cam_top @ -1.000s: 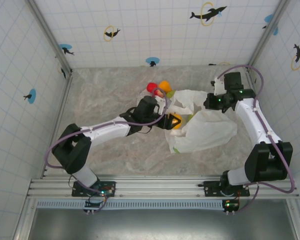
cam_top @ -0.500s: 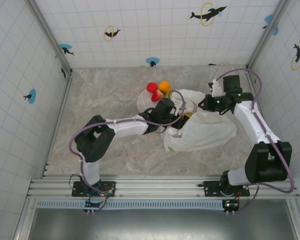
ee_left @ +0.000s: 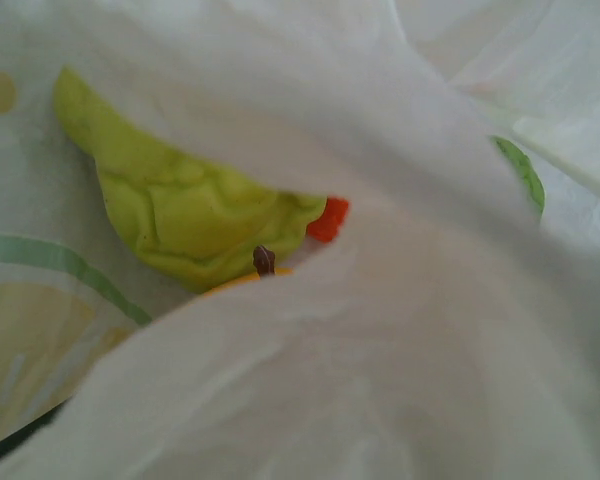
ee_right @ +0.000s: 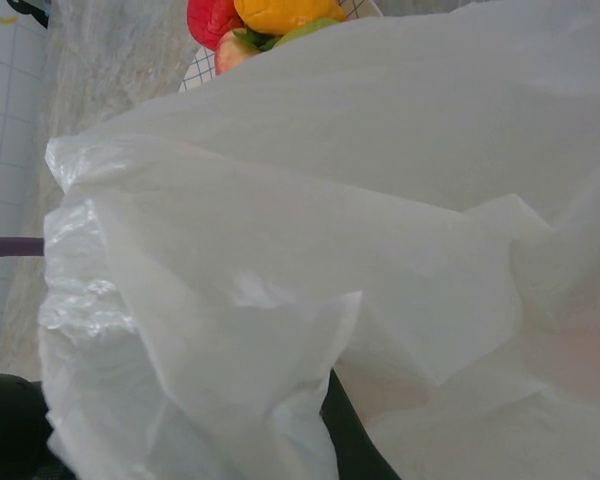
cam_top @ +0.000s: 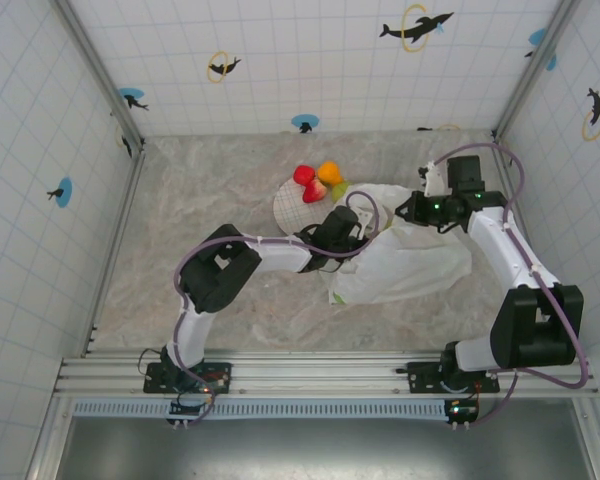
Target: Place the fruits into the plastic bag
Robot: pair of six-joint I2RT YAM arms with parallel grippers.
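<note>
The plastic bag [cam_top: 415, 265] lies crumpled right of centre, its mouth facing left. My left gripper [cam_top: 352, 226] is pushed into that mouth, its fingers hidden under film. In the left wrist view, a yellow-orange fruit [ee_left: 242, 283] with a brown stem peeks over a fold just ahead of the jaws, still gripped. A green fruit [ee_left: 180, 210] and a bit of a red-orange one [ee_left: 327, 218] lie deeper in the bag [ee_left: 380, 380]. My right gripper [cam_top: 410, 210] is shut on the bag's upper edge [ee_right: 380, 200]. Red [cam_top: 303, 175], orange [cam_top: 329, 172] and green [cam_top: 339, 188] fruits sit on the plate.
The white round plate [cam_top: 288, 207] lies just left of the bag's mouth, behind my left forearm. Tiled walls close the marble floor at the back and sides. Bare floor lies to the left and in front of the bag.
My left arm has stretched to the right and carried the yellow-orange fruit from outside the bag into its mouth. My right gripper has drifted slightly left with the bag's edge.
</note>
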